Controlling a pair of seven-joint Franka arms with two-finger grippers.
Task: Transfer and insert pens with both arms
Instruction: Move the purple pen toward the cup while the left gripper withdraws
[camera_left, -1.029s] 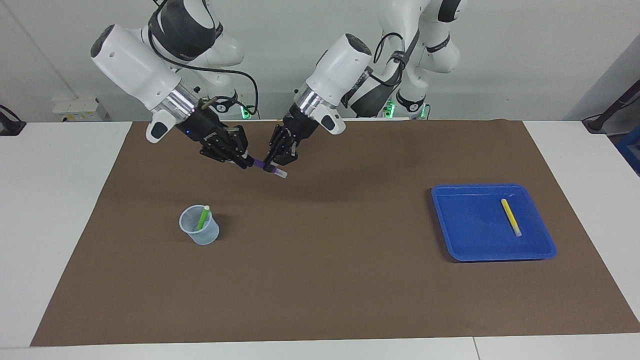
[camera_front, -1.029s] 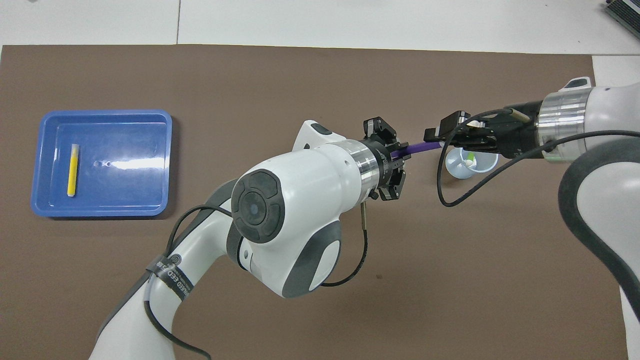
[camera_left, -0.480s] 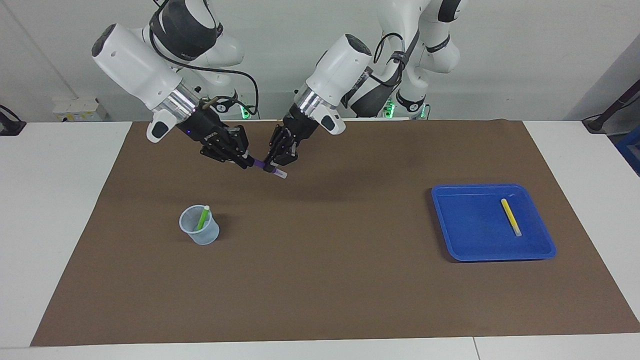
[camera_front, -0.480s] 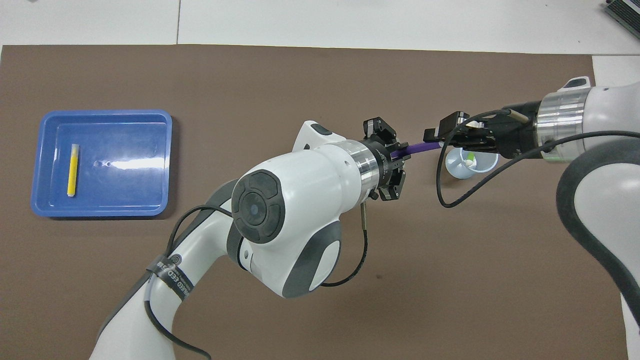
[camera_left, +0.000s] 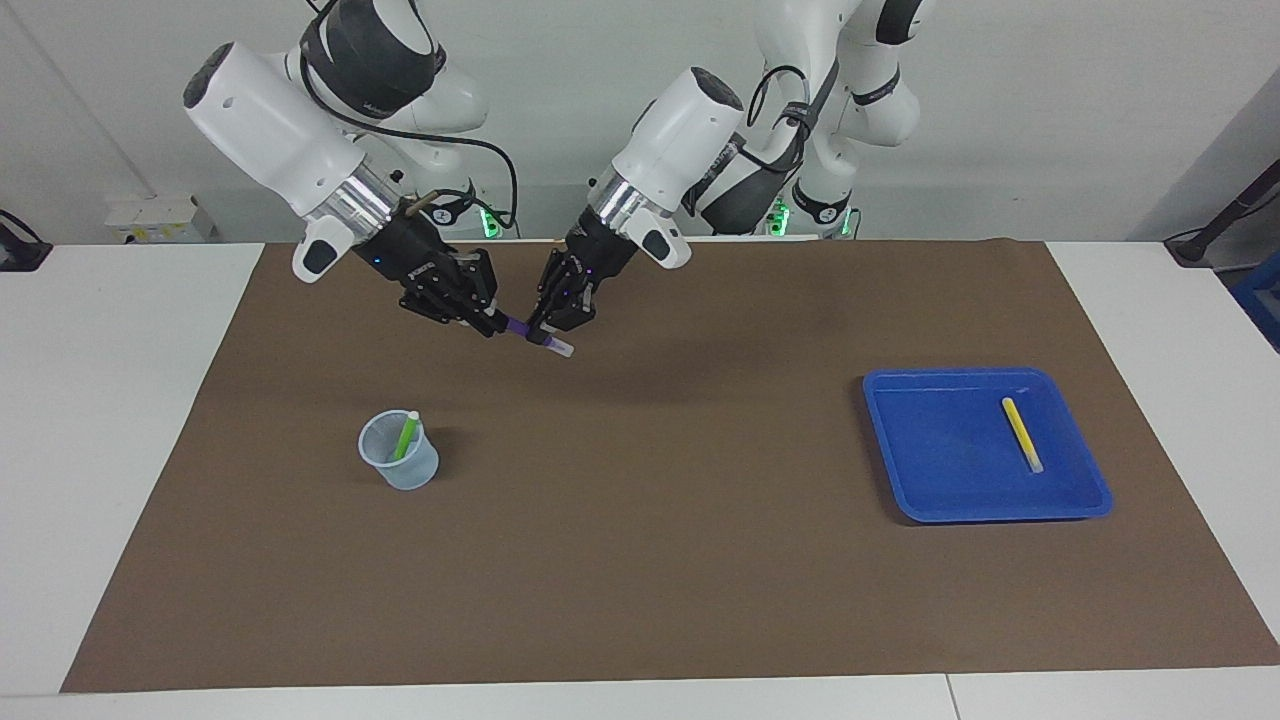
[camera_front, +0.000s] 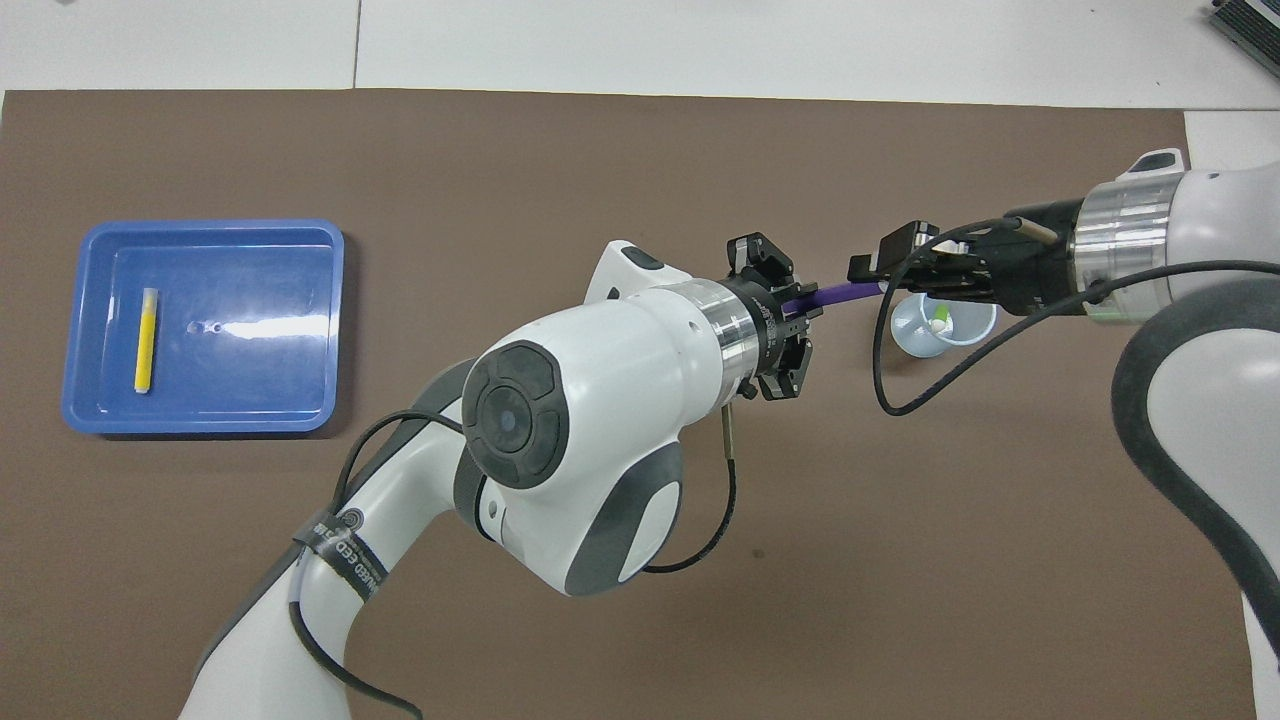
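Two white robot arms meet in mid-air over the brown mat (camera_left: 640, 560) that covers most of the white table (camera_left: 110, 420). The blue tray (camera_left: 905, 450) lies toward the left arm's end of the table; the clear cup (camera_left: 405, 472) stands toward the right arm's end, farther from the robots than the two grippers' meeting point.

The left gripper (camera_left: 548, 333) is clenched on the purple pen (camera_left: 520, 326) near its pale end. The right gripper (camera_left: 492, 322) is clenched on the same pen's other end. The pen lies nearly level between them, raised above the mat, so both hands grasp it at once.

Progress, as judged: the green pen (camera_left: 404, 437) already leans inside the cup, so one pen of three is done. The purple pen is at the hand-over, which seems to be from the left arm to the right; the left gripper's release, the carry to the cup and the insertion remain. The yellow pen (camera_left: 1021, 431) rests in the tray and is not yet begun.

Room for moving: the mat between grippers and cup is bare, giving the right arm an open path. The cup stands well inside the mat's edges; its narrow mouth, partly taken by the green pen, is the tight spot. The tray's low rim is well apart from both arms.
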